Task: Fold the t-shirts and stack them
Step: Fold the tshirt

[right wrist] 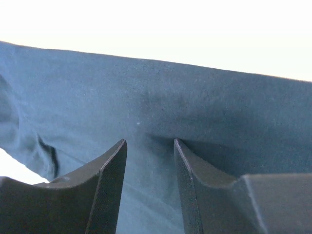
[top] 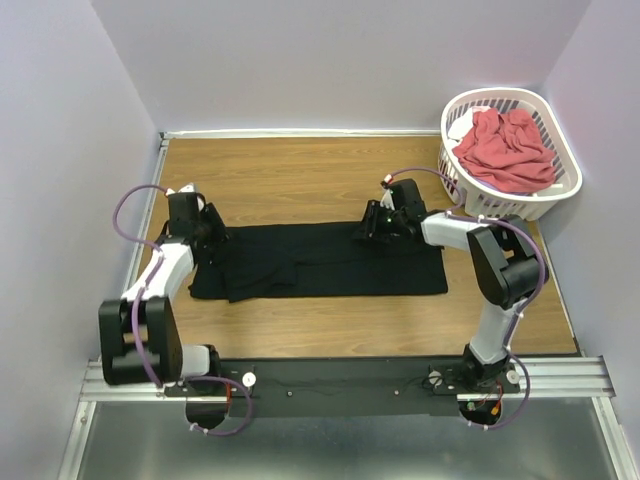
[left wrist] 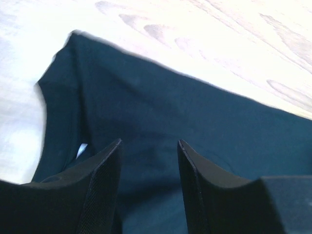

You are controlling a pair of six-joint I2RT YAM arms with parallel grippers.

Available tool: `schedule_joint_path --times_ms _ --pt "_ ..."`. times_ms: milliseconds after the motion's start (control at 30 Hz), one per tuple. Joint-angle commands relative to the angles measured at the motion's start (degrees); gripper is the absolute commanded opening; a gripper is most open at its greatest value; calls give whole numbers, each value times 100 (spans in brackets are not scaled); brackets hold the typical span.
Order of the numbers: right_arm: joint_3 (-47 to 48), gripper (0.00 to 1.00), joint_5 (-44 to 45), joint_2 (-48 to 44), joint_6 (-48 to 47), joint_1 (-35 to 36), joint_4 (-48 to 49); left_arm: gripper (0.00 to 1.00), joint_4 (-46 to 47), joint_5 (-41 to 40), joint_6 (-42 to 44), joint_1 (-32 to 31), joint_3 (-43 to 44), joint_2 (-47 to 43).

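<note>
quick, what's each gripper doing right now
left gripper: open, over the black t-shirt, nothing gripped.
right gripper: open, over the same shirt, nothing gripped.

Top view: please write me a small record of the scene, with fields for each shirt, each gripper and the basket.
black t-shirt: lies flat on the wooden table, stretched between the two arms
coral-red t-shirt: crumpled inside the laundry basket
laundry basket: white, slotted, at the far right corner of the table
left gripper: open, over the left end of the black t-shirt
right gripper: open, at the far edge of the black t-shirt, right of its middle
stack: not yet started
</note>
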Motion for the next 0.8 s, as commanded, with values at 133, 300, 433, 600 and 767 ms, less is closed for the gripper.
schedule_joint_path --times_ms 133,300,433,600,767 --pt "729 51 678 950 -575 -267 46 53 522 277 -29 -16 1274 2038" --pt "1440 52 478 1250 -804 -391 -77 53 470 382 15 -25 2136 2683" --pt "1539 53 -269 839 -603 -321 -121 54 320 32 -160 -209 1578 1789" --pt "1285 53 -990 337 -181 100 -112 55 241 -381 -739 -420 153 -229" --pt "986 53 -1246 240 145 741 10 56 -137 -461 -1153 -693 -859 -1586"
